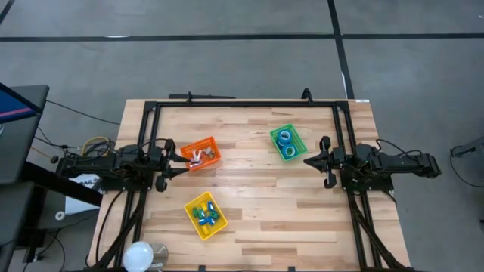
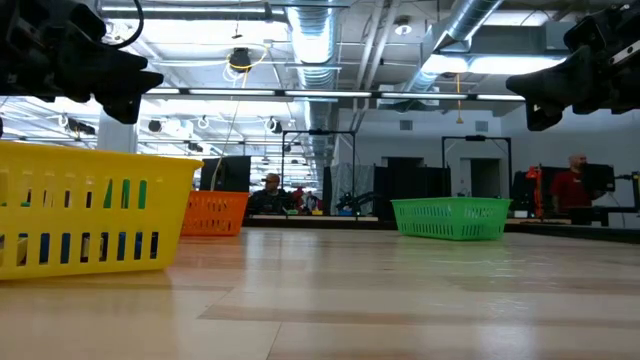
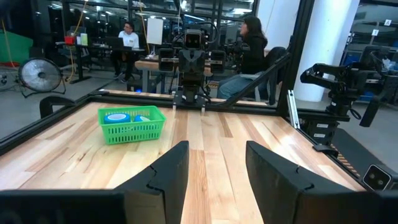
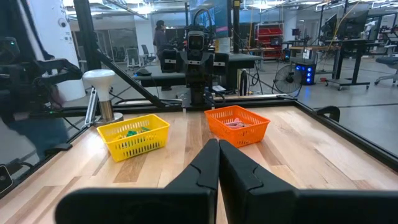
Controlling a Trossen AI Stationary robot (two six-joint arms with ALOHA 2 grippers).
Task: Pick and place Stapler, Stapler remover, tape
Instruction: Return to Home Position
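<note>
Tape (image 1: 286, 138) — in green basket (image 1: 299, 137), just beside right end effector (image 4: 217, 144), which is clenched and empty. Removers (image 1: 198, 156) — in orange basket (image 1: 198, 141), just ahead of left end effector (image 3: 216, 147), which is released and empty. Staplers (image 1: 206, 215) — in yellow basket (image 1: 197, 197), left arm nearer. Judged: nothing left to grasp.

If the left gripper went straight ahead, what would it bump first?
Likely nothing nearby: the left gripper hangs higher than the orange basket, so the way looks free until the right arm opposite. Depth is unclear.
</note>
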